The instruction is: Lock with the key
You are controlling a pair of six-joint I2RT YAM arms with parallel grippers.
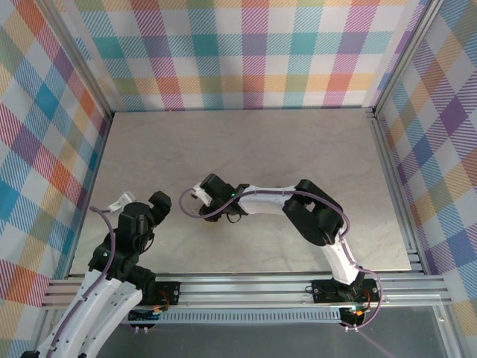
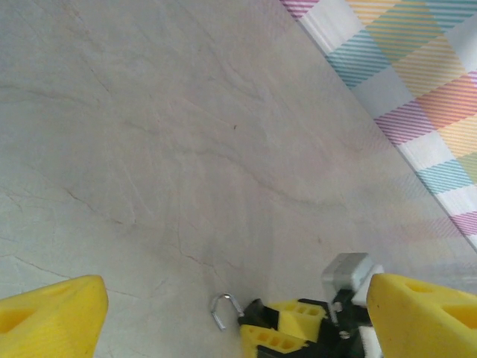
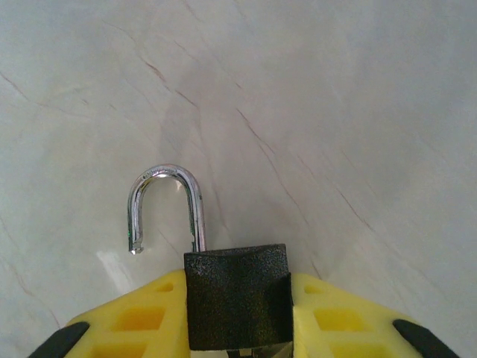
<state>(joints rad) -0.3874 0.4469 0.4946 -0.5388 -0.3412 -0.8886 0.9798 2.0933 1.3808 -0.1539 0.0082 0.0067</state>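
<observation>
My right gripper (image 3: pixel 238 285) is shut on the black body of the padlock (image 3: pixel 235 309), one yellow finger on each side. Its silver shackle (image 3: pixel 168 200) stands open, with the free end hanging clear of the body, just above the marbled tabletop. In the top view the right gripper (image 1: pixel 200 194) reaches left across the near middle of the table. The left gripper (image 1: pixel 141 206) is beside it, open and empty, its yellow fingers (image 2: pixel 52 313) spread wide. From the left wrist I see the shackle (image 2: pixel 223 308) sticking out of the right gripper (image 2: pixel 287 328). I cannot make out the key.
The pale marbled tabletop (image 1: pixel 246 149) stretches back to plaid walls (image 1: pixel 238 52) on three sides. An aluminium rail (image 1: pixel 246 287) carrying both arm bases runs along the near edge.
</observation>
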